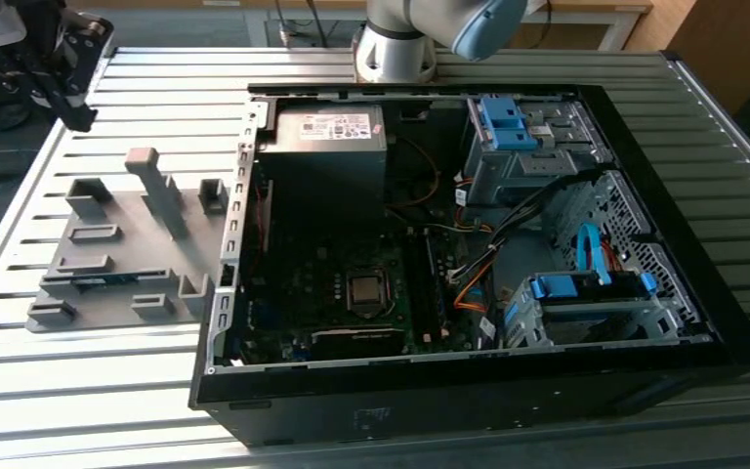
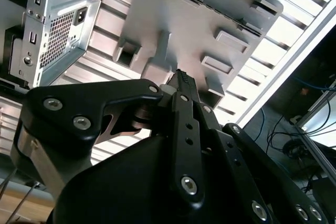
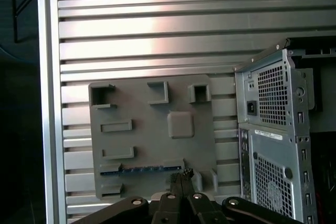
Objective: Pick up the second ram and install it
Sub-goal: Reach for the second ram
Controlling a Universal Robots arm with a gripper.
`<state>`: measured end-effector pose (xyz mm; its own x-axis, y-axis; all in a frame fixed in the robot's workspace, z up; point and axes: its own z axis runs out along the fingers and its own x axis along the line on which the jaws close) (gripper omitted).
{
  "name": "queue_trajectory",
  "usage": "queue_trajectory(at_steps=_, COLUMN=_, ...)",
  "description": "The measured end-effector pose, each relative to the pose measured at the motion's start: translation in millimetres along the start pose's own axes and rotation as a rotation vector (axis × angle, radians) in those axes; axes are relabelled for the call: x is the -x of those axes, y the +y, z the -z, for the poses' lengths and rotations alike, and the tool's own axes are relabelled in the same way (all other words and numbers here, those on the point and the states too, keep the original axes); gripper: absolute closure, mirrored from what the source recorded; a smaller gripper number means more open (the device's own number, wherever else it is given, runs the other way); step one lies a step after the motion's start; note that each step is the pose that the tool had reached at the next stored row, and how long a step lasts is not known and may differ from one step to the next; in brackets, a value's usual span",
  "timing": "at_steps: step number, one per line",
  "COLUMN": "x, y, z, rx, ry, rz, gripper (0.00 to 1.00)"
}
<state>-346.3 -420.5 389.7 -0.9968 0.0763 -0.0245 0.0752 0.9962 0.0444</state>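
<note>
Second ram (image 3: 142, 169): lying in a slot of the grey holder block (image 3: 152, 129), beside the open computer case (image 1: 389, 410) on the slatted table (image 1: 153, 391). Gripper (image 3: 182, 173): closed, empty, jaws together, pointed at the block. White printed label (image 1: 329, 125) atop the power supply (image 1: 378, 143).

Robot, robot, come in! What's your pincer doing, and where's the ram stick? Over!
Pincer shut, empty, over grey holder block. Second ram sitting in holder slot, not yet picked. Nothing blocking it.

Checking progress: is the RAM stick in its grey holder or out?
In: the blue-green RAM stick sits slotted in the grey holder, in the first wrist view.
</note>
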Motion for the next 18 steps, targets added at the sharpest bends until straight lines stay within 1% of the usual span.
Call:
queue_trajectory(at_steps=8, x=-12.6, y=-6.3, z=0.5, rx=0.0, ry=0.0, rz=0.0, gripper=0.89)
queue_trajectory(at_steps=14, x=-16.6, y=-13.4, z=0.9, rx=-0.0001, ry=0.0002, rz=0.0, gripper=0.89)
queue_trajectory(at_steps=18, x=-21.4, y=-16.9, z=1.1, rx=0.0, ry=0.0, rz=0.0, gripper=0.89)
